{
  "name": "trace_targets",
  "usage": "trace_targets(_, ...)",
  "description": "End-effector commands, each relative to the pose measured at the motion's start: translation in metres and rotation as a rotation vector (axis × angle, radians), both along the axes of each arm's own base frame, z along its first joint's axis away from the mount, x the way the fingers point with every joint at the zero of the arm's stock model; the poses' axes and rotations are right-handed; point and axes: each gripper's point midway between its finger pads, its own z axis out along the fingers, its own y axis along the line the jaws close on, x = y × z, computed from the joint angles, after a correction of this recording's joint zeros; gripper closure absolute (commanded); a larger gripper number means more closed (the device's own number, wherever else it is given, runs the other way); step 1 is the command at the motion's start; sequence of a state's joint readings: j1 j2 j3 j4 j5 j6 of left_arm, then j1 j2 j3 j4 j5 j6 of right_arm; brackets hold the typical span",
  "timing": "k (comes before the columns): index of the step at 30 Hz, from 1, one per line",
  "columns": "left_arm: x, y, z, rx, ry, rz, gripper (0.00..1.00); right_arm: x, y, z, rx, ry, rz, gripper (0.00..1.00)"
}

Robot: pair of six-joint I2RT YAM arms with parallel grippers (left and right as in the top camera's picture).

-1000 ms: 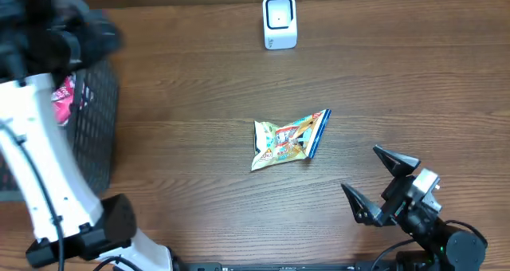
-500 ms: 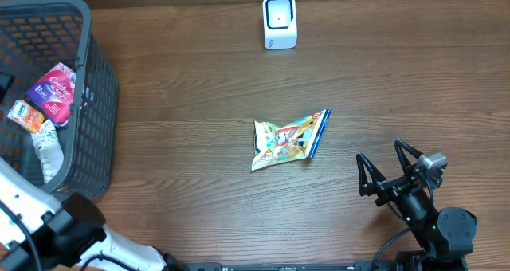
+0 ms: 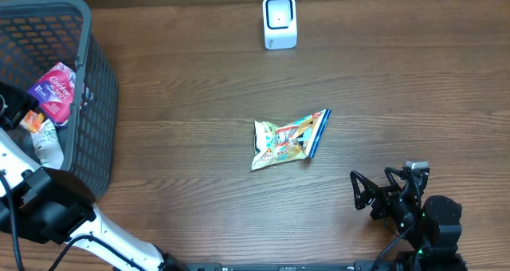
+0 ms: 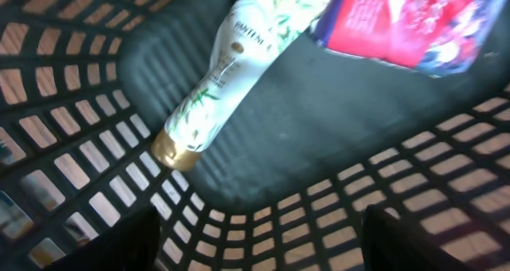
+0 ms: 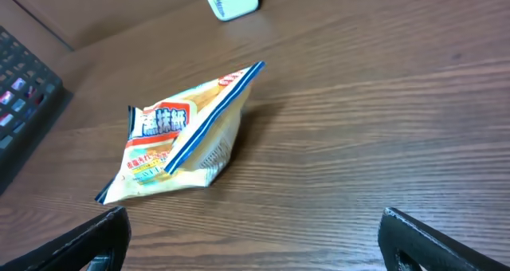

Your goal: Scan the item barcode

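One wooden worktop (image 3: 398,80) carries everything. Grey mesh basket (image 3: 100,104) stands at its left edge. Left end effector (image 4: 259,247) hangs inside the basket, jaws part open and empty. Right end effector (image 5: 259,239) sits at front right, jaws wide and empty. Snack packet (image 3: 287,139) lies at centre, untouched. White barcode scanner (image 3: 280,21) stands at the rear. Pantene tube (image 4: 223,72) and pink packet (image 4: 406,20) lie in the basket.

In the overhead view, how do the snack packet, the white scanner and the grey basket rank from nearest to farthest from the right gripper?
1. snack packet, centre, up-left of right gripper.
2. white scanner, far edge.
3. grey basket, far left.
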State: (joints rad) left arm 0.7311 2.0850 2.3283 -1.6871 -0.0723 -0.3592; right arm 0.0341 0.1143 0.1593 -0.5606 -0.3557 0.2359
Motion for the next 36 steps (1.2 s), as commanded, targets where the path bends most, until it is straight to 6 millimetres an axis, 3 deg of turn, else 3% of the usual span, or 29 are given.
trace_targets(1, -0.007, 0.004, -0.005, 0.011, 0.045, -0.015, 0.27, -0.002, 0.0, -0.004, -0.004, 0.017, -0.002, 0.0)
trace_targets(7, -0.015, 0.009, -0.004, 0.047, 0.082, -0.012, 0.22, -0.002, 0.0, -0.004, -0.004, 0.017, -0.002, 0.0)
trace_targets(13, -0.033, 0.014, -0.02, 0.029, 0.151, 0.051, 0.2, -0.002, 0.0, -0.004, -0.004, 0.017, -0.002, 0.0)
trace_targets(18, -0.028, 0.012, -0.039, -0.002, 0.147, 0.036, 0.14, -0.002, 0.0, -0.004, -0.004, 0.017, -0.002, 0.0)
trace_targets(20, -0.024, 0.014, -0.052, -0.008, 0.145, 0.011, 0.0, -0.002, 0.0, -0.004, -0.004, 0.017, -0.002, 0.0)
trace_targets(36, -0.013, 0.022, -0.122, -0.011, 0.139, -0.148, 0.0, -0.002, 0.0, -0.004, -0.004, 0.017, -0.002, 0.0)
